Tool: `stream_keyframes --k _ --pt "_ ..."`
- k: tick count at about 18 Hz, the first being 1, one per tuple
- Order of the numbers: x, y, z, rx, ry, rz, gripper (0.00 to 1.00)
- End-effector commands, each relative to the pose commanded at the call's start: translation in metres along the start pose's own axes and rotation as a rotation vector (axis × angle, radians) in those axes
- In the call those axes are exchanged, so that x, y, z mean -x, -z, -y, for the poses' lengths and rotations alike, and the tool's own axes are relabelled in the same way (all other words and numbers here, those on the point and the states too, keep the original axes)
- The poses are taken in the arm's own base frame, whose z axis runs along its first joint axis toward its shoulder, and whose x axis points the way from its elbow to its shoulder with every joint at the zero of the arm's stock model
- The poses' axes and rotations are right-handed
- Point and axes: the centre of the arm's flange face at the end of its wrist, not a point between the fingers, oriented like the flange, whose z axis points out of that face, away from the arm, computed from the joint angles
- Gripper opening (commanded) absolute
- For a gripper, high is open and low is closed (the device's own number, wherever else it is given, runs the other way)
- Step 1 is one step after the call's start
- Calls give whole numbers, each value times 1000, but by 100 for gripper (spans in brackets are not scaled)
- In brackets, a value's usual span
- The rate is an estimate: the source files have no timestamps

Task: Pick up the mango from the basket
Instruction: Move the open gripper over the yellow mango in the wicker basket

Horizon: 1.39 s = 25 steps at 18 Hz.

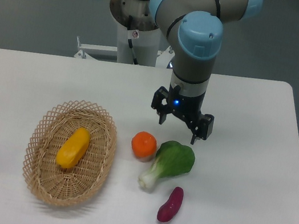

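Farthest left on the white table [21,83] sits the basket [39,177], a shallow oval of light tan wicker with an open lattice rim, its long axis running from near-left toward far-right. The mango [73,148] lies inside it, on the woven floor a little toward the far end, smooth and yellow-orange, tilted the same way as the basket. Nothing touches it but the basket beneath.

Moving right, just past the basket's rim, the round orange [144,145] rests on the table. Touching it on its right is the bok choy [171,162], green leaves toward the far right and pale stalk pointing near-left. Just below the stalk end and a little right lies the purple sweet potato [170,204], apart from the greens.

My gripper [180,128] hangs above the table behind the orange and the bok choy, pointing down from my grey and blue wrist. My two fingers stand apart with clear space between them, and they hold nothing. A small blue light glows on the body above them.

So the mango lies well to the left of my gripper and nearer the camera, with the basket's rim and the orange between us.
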Motion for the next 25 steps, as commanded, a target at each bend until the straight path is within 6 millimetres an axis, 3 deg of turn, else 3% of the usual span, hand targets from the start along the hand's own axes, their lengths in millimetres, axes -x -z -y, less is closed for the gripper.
stream_keyframes --k 5,10,15,21,25 --pt "-5 -1 3 -10 8 -5 100" --pt "-28 -2 16 -78 116 -16 100" --pt "-80 -28 51 -92 161 -34 100" --pt "-151 -80 116 -92 174 -77 100" --pt "-193 -109 137 -68 122 -97 100"
